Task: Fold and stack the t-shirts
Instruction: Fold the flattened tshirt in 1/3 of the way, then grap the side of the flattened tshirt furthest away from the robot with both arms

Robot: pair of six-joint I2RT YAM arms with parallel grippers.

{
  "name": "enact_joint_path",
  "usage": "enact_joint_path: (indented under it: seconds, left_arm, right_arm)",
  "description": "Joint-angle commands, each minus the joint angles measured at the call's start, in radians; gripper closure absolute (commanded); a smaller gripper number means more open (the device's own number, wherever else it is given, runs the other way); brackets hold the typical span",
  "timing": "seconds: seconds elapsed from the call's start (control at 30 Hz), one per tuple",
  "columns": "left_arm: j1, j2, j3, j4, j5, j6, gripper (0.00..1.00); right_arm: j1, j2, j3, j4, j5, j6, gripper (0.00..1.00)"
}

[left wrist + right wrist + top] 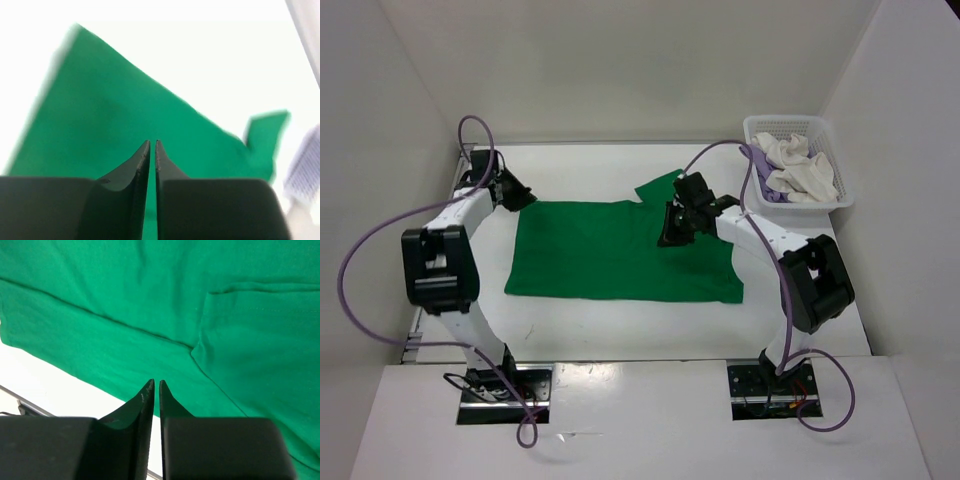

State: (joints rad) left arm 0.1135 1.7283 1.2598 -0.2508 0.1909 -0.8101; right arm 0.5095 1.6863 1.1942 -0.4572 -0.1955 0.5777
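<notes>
Green shirt (610, 255) lies folded in half lengthwise mid-surface (590, 335), one sleeve poking out at the far right corner. White shirt (800, 165) & purple shirt (772, 197) sit bunched in the basket (785, 122). Step looks like 2nd fold of the green one, not begun. Left fingers (145, 152) are by its far-left corner, right fingers (147, 390) over the far-right part nr the sleeve seam. Both pairs are nearly closed w/ nothing pinched. Next, prob: open, drop to the far edge, pinch both corners, fold evenly.

Green t-shirt (125, 115) blurred in left wrist view, lavender t-shirt (769, 196) mostly hidden under white t-shirt (800, 165)
</notes>
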Motion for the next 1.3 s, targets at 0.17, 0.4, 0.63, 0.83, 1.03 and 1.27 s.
enact_joint_path:
  seconds: [0.17,0.4,0.63,0.83,1.03,1.27]
  left_arm:
    - [0.046,0.336,0.309,-0.021,-0.24,0.091,0.64]
    - [0.046,0.442,0.375,-0.041,-0.298,0.135,0.58]
    - [0.046,0.488,0.403,-0.05,-0.288,0.18,0.63]
    - [0.046,0.488,0.357,-0.027,-0.255,0.198,0.67]
    - [0.046,0.468,0.337,-0.007,-0.223,0.198,0.77]
    - [0.046,0.459,0.317,0.002,-0.193,0.187,0.84]
  right_arm:
    - [-0.016,-0.03,0.045,0.011,0.001,-0.038,0.84]
    - [-0.034,-0.03,0.025,0.02,-0.009,-0.038,0.8]
    - [-0.034,-0.01,0.036,0.02,-0.018,-0.047,0.79]
    - [-0.034,0.039,0.091,0.041,-0.018,-0.047,0.76]
    - [-0.06,0.16,0.235,0.052,0.014,-0.056,0.71]
    - [-0.144,0.354,0.491,0.052,0.07,-0.076,0.6]
